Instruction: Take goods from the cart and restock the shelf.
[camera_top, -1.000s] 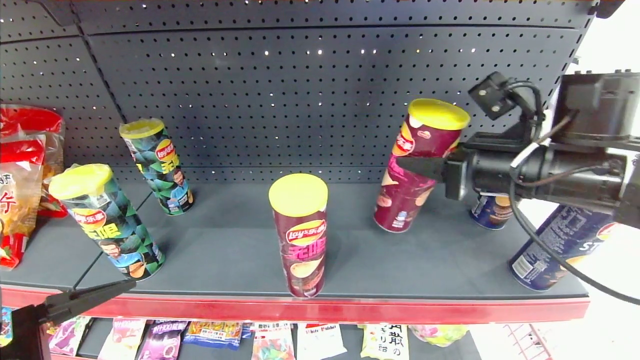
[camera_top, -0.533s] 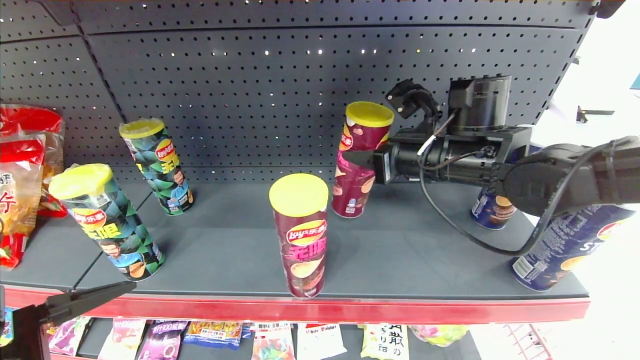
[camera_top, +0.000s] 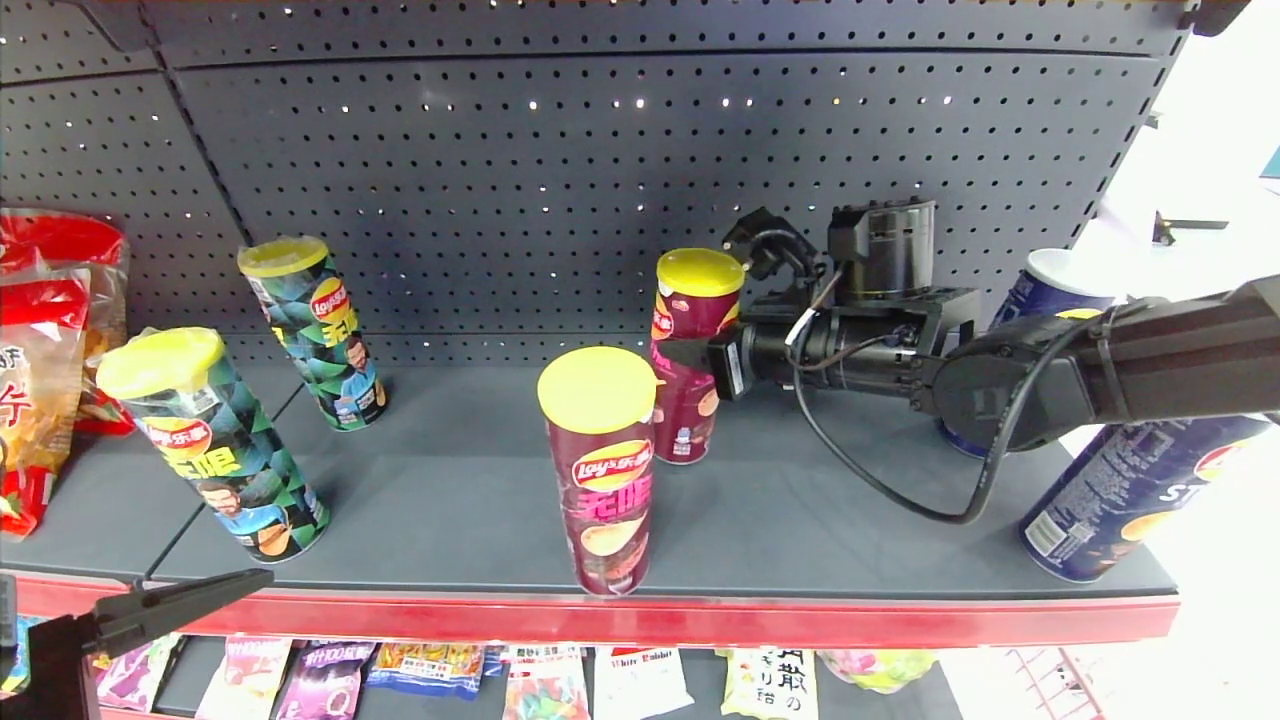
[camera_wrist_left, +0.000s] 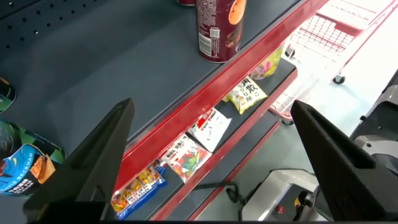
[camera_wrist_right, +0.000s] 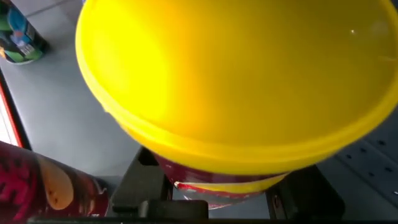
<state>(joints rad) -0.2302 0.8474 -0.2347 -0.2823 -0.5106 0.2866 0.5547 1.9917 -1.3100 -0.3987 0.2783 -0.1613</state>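
**Right pincer grasping a maroon chip can at the shelf**

The right gripper (camera_top: 688, 352) was clenched on a maroon can (camera_top: 697, 290) with a yellow lid, with one dark finger (camera_wrist_right: 140, 186) visible beside the can just under the lid. The can stood nearly upright over the middle of the grey shelf (camera_top: 800, 520), close to the pegboard back. Its base was down at the board, though I could not tell whether it touched.

Just in front of it, at the shelf's red lip, stood a second maroon can (camera_top: 600, 470). The two were close, and the front one partly hid the held one.

Two green cans stood well to the left, a rear one (camera_top: 312, 330) and a front one (camera_top: 205, 440). Two blue cans stood to the right, one (camera_top: 1120, 500) near the front corner and one (camera_top: 1040, 285) behind the arm.

The left gripper (camera_wrist_left: 211, 104) was released, its fingers spread wide and holding nothing, low in front of the shelf's left end. Beneath it lay snack packets (camera_wrist_left: 186, 155) on the lower shelf, and a red wire cart (camera_wrist_left: 329, 31) stood off to the side.
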